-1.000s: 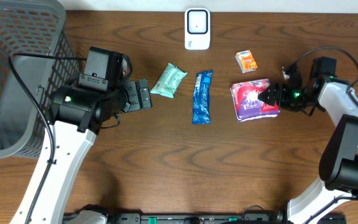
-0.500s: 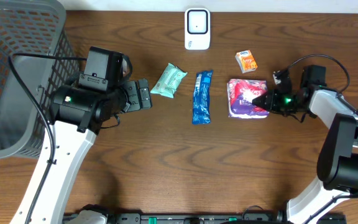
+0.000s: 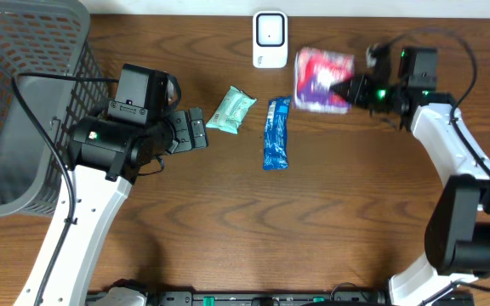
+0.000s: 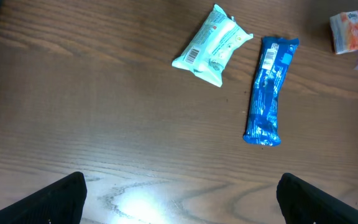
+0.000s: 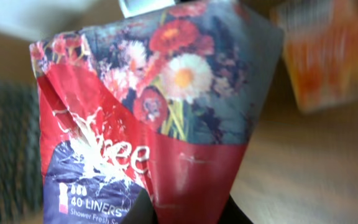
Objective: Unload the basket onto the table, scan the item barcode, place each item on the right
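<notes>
R fingers (image 3: 345, 88) clamped on floral pack (image 3: 320, 66), held beside scanner (image 3: 270, 38); L fingers (image 4: 55, 198) wide apart over table (image 4: 104, 124).

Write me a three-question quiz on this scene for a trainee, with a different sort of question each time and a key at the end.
1. True or false: the left gripper is shut on the green pack.
2. Pick one. The right gripper holds: A) the blue bar, B) the red pack, C) the orange box.
3. Short answer: which device is the held pack closest to?

Key
1. False. Its jaws stand open and hold nothing.
2. B.
3. The white scanner, just to the pack's left in the overhead view.
</notes>
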`<move>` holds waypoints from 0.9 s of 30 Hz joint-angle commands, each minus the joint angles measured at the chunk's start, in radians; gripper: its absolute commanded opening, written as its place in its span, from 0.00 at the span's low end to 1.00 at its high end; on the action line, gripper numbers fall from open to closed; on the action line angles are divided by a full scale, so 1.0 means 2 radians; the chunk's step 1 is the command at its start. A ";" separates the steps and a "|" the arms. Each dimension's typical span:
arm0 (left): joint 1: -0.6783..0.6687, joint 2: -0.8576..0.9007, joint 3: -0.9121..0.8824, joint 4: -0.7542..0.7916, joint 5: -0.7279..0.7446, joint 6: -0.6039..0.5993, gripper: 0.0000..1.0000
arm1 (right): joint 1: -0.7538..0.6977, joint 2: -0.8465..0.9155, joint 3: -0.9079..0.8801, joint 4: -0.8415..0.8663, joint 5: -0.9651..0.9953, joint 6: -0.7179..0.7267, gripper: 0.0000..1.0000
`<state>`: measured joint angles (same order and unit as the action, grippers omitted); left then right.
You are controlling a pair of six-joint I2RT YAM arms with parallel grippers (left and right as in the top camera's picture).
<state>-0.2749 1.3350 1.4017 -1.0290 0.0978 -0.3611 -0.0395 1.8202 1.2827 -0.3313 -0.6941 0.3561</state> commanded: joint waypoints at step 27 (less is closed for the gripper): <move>0.003 0.003 0.001 -0.001 -0.006 0.008 0.98 | 0.155 0.247 0.375 0.022 0.239 0.203 0.01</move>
<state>-0.2749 1.3354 1.4017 -1.0290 0.0978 -0.3611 0.2707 2.2986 1.9789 -0.2760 -0.2092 0.7853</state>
